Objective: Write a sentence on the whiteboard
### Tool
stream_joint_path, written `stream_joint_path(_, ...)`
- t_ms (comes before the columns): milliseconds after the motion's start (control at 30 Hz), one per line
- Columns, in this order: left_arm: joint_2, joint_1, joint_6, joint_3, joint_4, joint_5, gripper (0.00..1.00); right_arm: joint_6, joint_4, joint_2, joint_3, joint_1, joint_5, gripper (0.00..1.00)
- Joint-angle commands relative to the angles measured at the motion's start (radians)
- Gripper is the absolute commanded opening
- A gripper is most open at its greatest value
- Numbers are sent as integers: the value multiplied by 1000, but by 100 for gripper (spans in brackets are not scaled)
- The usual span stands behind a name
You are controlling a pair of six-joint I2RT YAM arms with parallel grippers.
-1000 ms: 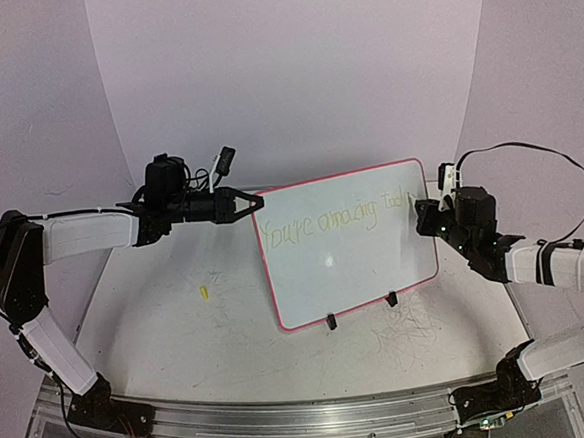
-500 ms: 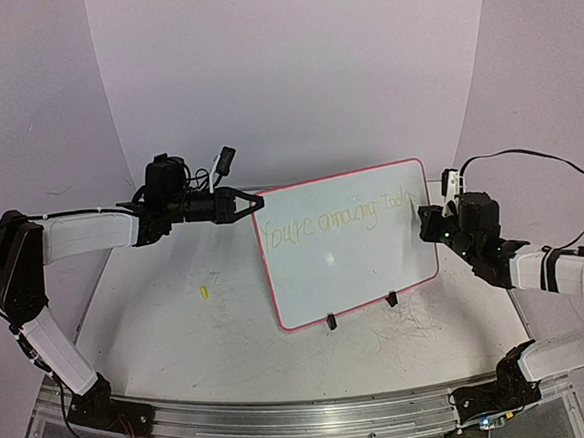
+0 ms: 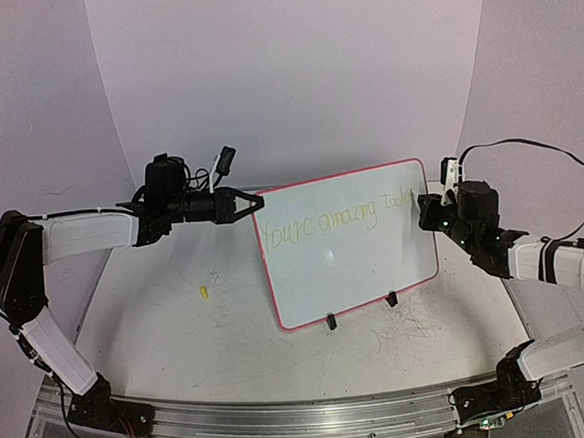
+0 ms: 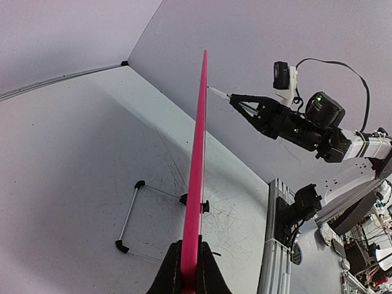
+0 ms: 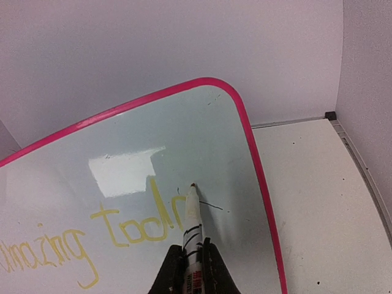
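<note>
The whiteboard (image 3: 350, 260), white with a pink border, stands tilted on the table. My left gripper (image 3: 259, 205) is shut on its upper left edge; the left wrist view shows the pink rim (image 4: 197, 165) pinched between the jaws of that gripper (image 4: 188, 269). The sentence (image 3: 337, 219) runs in faint yellow across the upper part of the board. My right gripper (image 5: 193, 246) is shut on a white marker (image 5: 195, 220). The marker's tip rests against the board just right of the last yellow strokes (image 5: 131, 226). From above, that gripper (image 3: 422, 215) sits at the board's right edge.
Two black clip feet (image 3: 330, 322) (image 3: 391, 298) hold the board's bottom edge. A small yellow cap (image 3: 204, 291) lies on the table to the left. A wire stand (image 4: 128, 214) lies behind the board. Scribble marks cover the table near the front right.
My right gripper dipped a little, then came back up at the end of the sentence, with the marker still in it. The left arm and the board stayed still.
</note>
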Motion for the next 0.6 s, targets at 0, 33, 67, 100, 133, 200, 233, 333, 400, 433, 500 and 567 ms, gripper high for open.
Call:
stream_joint_path(0, -18, -18, 44, -8, -62, -31, 0, -3, 28, 26, 24, -7, 9, 0)
stream_joint_path(33, -19, -18, 44, -8, -62, -31, 0, 1, 28, 23, 14, -7, 10, 0)
stream_joint_path(67, -20, -18, 44, -8, -63, -31, 0, 4, 27, 20, 5, -8, 11, 0)
stream_joint_path(100, -20, -18, 44, -8, -63, -32, 0, 8, 27, 15, -5, -7, 10, 0)
stream_joint_path(133, -20, -18, 44, -7, -63, -32, 0, 13, 27, 10, -14, -7, 7, 0)
stream_joint_path(200, -19, -18, 44, -7, -63, -32, 0, 23, 24, -2, -34, -7, -6, 0)
stream_joint_path(233, -20, -18, 44, -7, -63, -31, 0, 26, 23, -5, -43, -8, -12, 0)
stream_joint_path(333, -19, -18, 44, -7, -63, -31, 0, 35, 20, -12, -67, -8, -19, 0)
stream_joint_path(400, -19, -18, 44, -7, -63, -31, 0, 36, 20, -13, -74, -8, -17, 0)
stream_joint_path(433, -18, -19, 44, -7, -63, -31, 0, 36, 20, -14, -77, -8, -14, 0)
stream_joint_path(500, -18, -19, 44, -6, -63, -31, 0, 34, 20, -12, -73, -7, -4, 0)
stream_joint_path(567, -15, -19, 44, -5, -62, -29, 0, 30, 22, -4, -62, -7, 6, 0)
